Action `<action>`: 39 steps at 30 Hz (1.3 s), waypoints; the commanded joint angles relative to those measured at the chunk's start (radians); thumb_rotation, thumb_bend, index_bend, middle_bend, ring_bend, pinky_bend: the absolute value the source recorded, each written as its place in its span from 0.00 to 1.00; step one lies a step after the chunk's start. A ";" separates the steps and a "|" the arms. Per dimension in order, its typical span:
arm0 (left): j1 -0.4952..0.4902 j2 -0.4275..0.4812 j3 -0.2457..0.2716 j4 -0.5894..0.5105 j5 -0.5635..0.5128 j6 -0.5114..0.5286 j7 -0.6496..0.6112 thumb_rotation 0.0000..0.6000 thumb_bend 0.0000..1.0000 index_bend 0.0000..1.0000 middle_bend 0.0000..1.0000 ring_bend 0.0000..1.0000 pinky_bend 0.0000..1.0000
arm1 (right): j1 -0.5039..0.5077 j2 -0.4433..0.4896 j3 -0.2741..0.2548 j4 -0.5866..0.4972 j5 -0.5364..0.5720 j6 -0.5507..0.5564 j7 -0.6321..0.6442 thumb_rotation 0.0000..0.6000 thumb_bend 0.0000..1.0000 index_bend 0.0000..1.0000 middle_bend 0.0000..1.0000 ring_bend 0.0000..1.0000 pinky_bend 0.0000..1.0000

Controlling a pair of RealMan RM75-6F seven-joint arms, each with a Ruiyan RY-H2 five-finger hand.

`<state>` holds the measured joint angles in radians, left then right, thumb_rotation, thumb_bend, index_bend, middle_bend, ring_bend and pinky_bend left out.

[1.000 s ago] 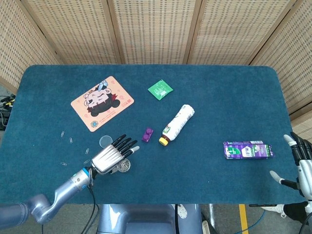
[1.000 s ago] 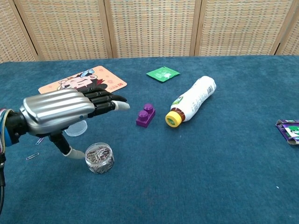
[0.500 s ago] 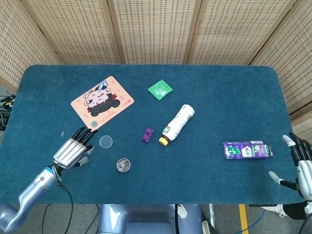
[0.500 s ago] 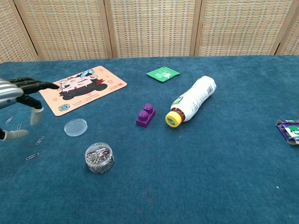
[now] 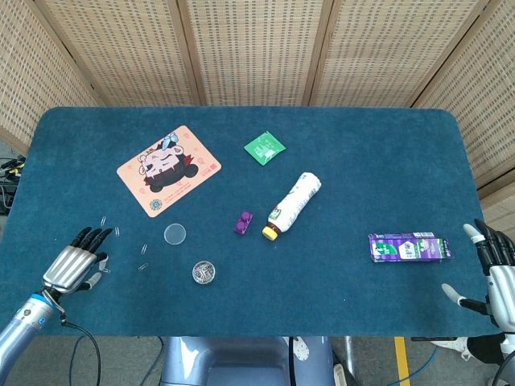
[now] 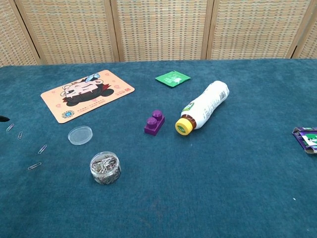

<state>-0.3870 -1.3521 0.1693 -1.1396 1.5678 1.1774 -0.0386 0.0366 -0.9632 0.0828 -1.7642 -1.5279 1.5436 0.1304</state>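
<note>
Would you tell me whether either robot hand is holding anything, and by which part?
Nothing is held: left robot hand and right robot hand are both open.

No readable text anywhere. Print on purple carton (image 5: 409,247), bottle (image 6: 204,106) label, green packet (image 6: 173,78) and cartoon mat (image 5: 169,169) too small to make out.

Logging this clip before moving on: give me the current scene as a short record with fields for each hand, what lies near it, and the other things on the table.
left hand: left hand, fingers apart, holds nothing, over the table's near left part
near left hand: loose paper clips scattered on the cloth
right hand: right hand, fingers apart, holds nothing, off the table's right edge
near right hand: purple carton, lying flat
middle: open jar of clips, its lid apart beside it, purple brick, bottle on its side
far side: cartoon mat, green packet
</note>
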 commanded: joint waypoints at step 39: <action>0.010 -0.077 -0.030 0.164 0.008 -0.080 -0.128 1.00 0.32 0.49 0.00 0.00 0.00 | 0.000 0.002 0.001 0.001 0.004 0.000 0.008 1.00 0.00 0.05 0.00 0.00 0.00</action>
<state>-0.3756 -1.4270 0.1415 -0.9750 1.5770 1.1007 -0.1695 0.0365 -0.9608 0.0835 -1.7629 -1.5242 1.5433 0.1383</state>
